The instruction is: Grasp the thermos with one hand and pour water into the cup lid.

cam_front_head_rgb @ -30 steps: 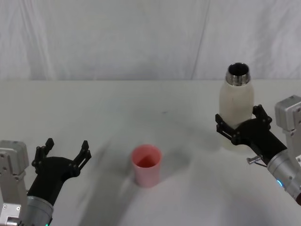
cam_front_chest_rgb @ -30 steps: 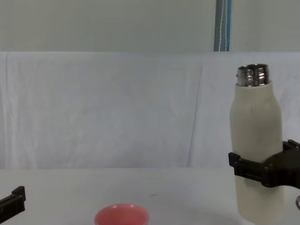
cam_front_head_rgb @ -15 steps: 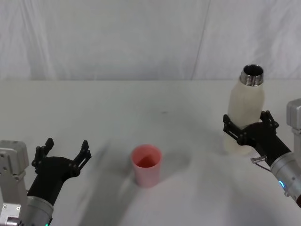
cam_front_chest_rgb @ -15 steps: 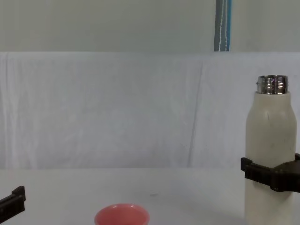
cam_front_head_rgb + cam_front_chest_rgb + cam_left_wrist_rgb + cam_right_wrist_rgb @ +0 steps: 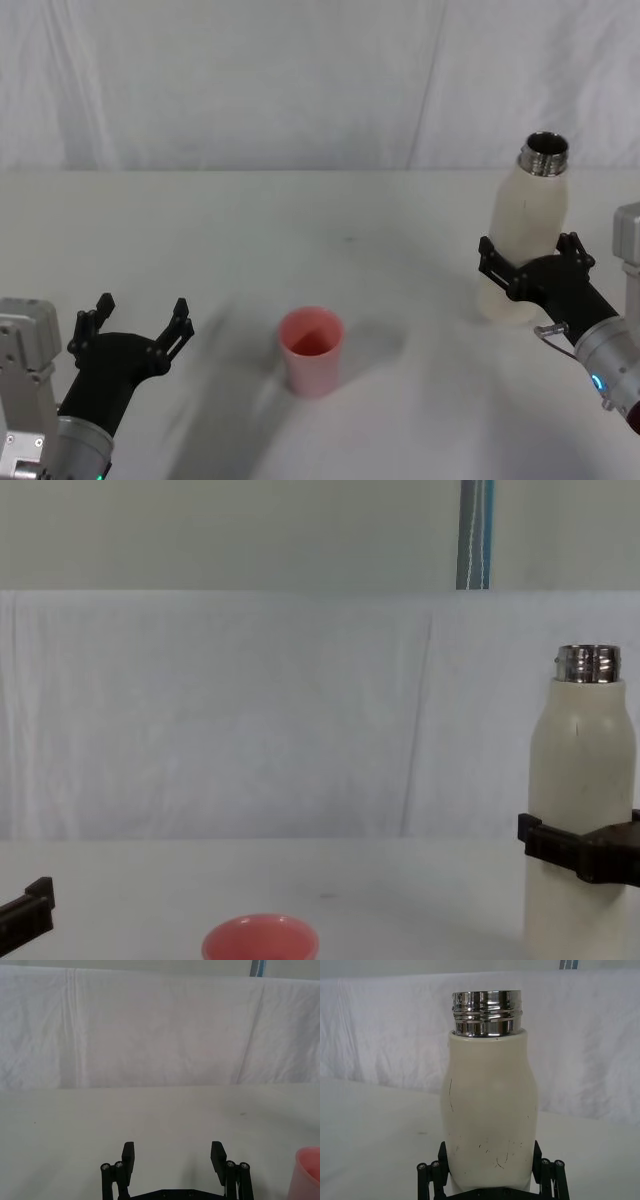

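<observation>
The thermos (image 5: 527, 225) is a tall cream-white bottle with an open steel neck, upright at the table's right side. Its base is a little above the tabletop. My right gripper (image 5: 531, 270) is shut on its lower body, one finger on each side, as the right wrist view shows around the thermos (image 5: 489, 1110). The chest view has the thermos (image 5: 580, 770) at its right edge with the right gripper (image 5: 585, 855) clasped around it. The pink cup lid (image 5: 312, 350) stands upright mid-table, well left of the thermos. My left gripper (image 5: 142, 308) rests open at the near left, holding nothing.
A white cloth covers the table (image 5: 300, 230) and hangs as a backdrop behind it. Bare tabletop lies between the cup lid and the thermos. The cup lid's rim (image 5: 306, 1172) shows to the side of my left gripper (image 5: 174, 1152).
My right gripper has carried the thermos to the right and slightly down, still lifted. The left arm and cup lid have not moved.
</observation>
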You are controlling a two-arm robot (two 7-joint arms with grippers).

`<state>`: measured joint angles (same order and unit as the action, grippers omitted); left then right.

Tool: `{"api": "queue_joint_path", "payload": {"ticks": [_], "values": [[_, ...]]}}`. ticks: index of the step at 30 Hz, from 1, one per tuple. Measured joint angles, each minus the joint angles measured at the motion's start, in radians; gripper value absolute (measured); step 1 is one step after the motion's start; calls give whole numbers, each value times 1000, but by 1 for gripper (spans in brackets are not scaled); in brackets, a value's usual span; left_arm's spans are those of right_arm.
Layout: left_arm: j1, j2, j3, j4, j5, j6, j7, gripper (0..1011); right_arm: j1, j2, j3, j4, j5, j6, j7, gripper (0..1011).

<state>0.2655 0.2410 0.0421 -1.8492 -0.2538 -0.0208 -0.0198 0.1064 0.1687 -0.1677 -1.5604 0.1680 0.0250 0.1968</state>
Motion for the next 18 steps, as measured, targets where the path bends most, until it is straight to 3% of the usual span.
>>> {"api": "queue_joint_path", "payload": {"ticks": [18], "values": [[0,0,0,0,0,0,0,1001,70,-23,-24,112,-1,-74,5,952]]}}
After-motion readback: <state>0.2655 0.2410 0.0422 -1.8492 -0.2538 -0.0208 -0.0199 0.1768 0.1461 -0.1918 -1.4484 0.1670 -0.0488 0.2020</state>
